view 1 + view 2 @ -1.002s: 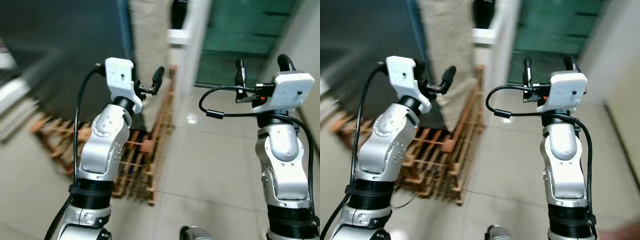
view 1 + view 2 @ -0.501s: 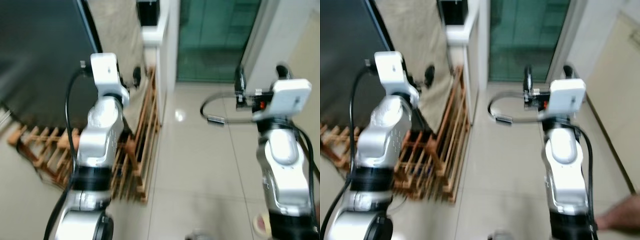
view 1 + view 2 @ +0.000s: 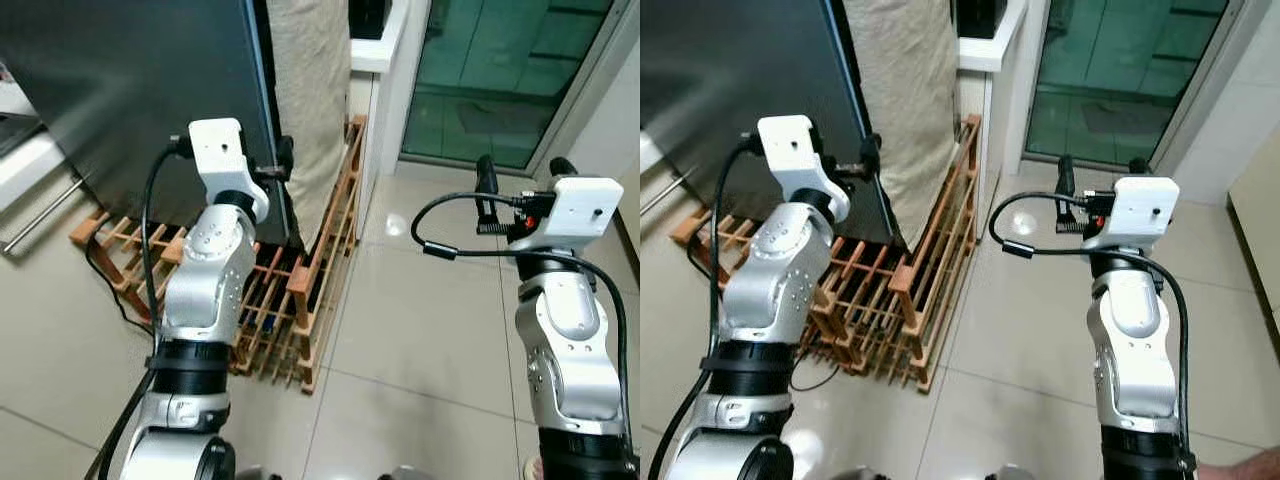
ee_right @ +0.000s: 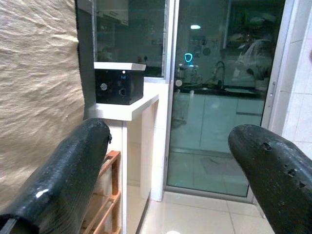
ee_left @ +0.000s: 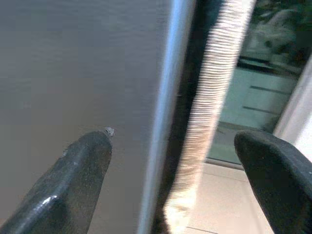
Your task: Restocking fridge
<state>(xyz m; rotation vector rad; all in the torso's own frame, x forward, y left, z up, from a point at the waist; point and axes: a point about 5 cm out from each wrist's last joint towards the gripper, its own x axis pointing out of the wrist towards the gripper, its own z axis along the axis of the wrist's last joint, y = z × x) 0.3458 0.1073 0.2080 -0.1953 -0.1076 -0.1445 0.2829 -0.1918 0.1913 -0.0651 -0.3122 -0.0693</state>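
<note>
My left gripper (image 5: 170, 180) is raised at the front corner of the fridge (image 3: 130, 90), fingers spread wide. One fingertip (image 5: 87, 156) sits in front of the dark grey door face, the other (image 5: 273, 165) out past the edge, so the door's pale vertical edge (image 5: 163, 122) runs up between them. Just beyond that edge hangs a beige woven cloth (image 3: 310, 90), close against the fridge side, leaving only a thin dark gap.

Below my left gripper a wooden slatted rack (image 3: 290, 300) lies on the tiled floor (image 3: 420, 340), reaching from under the fridge out to the white wall end (image 3: 395, 110).

My right gripper (image 4: 170, 161) is held up well apart from the fridge, fingers also wide apart with nothing between them. Ahead of it stands a glass sliding door (image 4: 219, 97), and off to the fridge side a white ledge (image 4: 126, 109) carrying a small black box (image 4: 119, 86). Under and ahead of this gripper the tiles run open as far as the glass.
</note>
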